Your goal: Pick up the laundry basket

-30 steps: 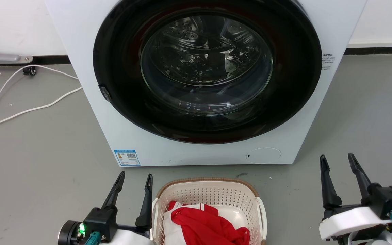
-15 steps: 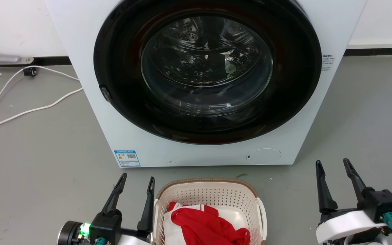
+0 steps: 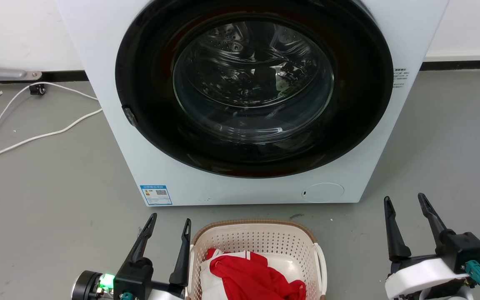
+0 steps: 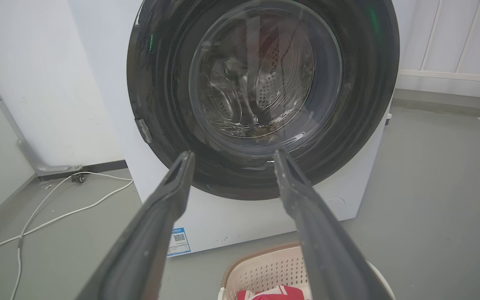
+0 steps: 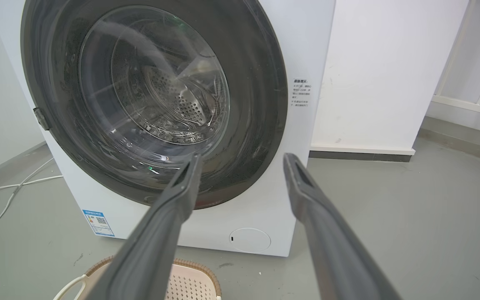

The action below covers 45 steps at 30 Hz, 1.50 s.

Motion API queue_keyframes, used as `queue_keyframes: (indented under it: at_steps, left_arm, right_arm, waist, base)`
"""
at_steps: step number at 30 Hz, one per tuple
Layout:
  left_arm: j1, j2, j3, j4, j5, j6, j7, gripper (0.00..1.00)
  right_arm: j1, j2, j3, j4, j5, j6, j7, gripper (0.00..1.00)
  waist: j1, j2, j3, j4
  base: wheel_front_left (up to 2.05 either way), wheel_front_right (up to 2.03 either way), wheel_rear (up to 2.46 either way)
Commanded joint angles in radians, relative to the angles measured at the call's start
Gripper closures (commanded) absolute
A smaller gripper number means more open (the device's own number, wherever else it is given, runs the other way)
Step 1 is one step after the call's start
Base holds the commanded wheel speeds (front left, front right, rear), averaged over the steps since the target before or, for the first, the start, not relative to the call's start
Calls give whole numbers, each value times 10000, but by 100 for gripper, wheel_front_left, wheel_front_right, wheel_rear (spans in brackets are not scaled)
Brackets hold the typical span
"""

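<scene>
1. A grey floor (image 3: 56, 187) runs up to a white wall, with a white cable (image 3: 36, 135) trailing on the left.
2. The left gripper (image 3: 170, 217) has its fingers spread and holds nothing. Its inner finger is just beside the basket's left handle, and contact cannot be told.
3. The right gripper (image 3: 403, 196) is equally spread and empty, well apart from the basket's right side.
4. The laundry basket (image 3: 261, 239) stands on the floor between them. It is cream and perforated with a brown woven rim, and holds red and white cloth (image 3: 256, 275).
5. Beyond it stands the washing machine (image 3: 265, 191).
</scene>
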Motion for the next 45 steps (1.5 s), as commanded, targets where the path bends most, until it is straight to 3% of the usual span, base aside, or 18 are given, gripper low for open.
queue_keyframes:
  at_steps: [1, 15, 23, 33, 40, 45]
  left_arm:
    - [100, -24, 39, 21, -14, -49, -76, 0]
    - [-143, -117, 366, 444, -65, -36, -65, 0]
    - [-1575, -42, 1038, 1371, -339, -252, -53, 0]
    - [-3914, 522, 1253, 3548, -480, -818, -53, 0]
    - [-5786, 875, 720, 5907, -889, -998, -55, 0]
    - [-7264, 1082, -1040, 8026, -1812, -1008, 58, 0]
  right_arm:
    - [-60, -16, 16, -12, 61, -3, -35, 0]
    - [-269, -14, -151, 358, 100, -3, -32, 0]
    - [-1634, -14, -229, 877, -147, -3, -28, 0]
    - [-3390, -11, 48, 2418, -534, -5, 584, 0]
    - [-4845, -14, 241, 3901, -317, -5, 1682, 0]
    - [-5764, -19, 401, 5164, -213, -5, 2634, 0]
  waist:
    - [0, 0, -3, 0]
    - [0, 0, 650, -27]
    - [0, 0, 3098, -46]
    - [0, 0, 5476, 82]
    - [0, 0, 6699, 148]
    - [0, 0, 7402, 288]
  base:
    - [0, 0, 0]
    - [0, 0, 0]
    - [0, 0, 0]
    - [0, 0, 0]
    - [0, 0, 0]
    - [0, 0, 0]
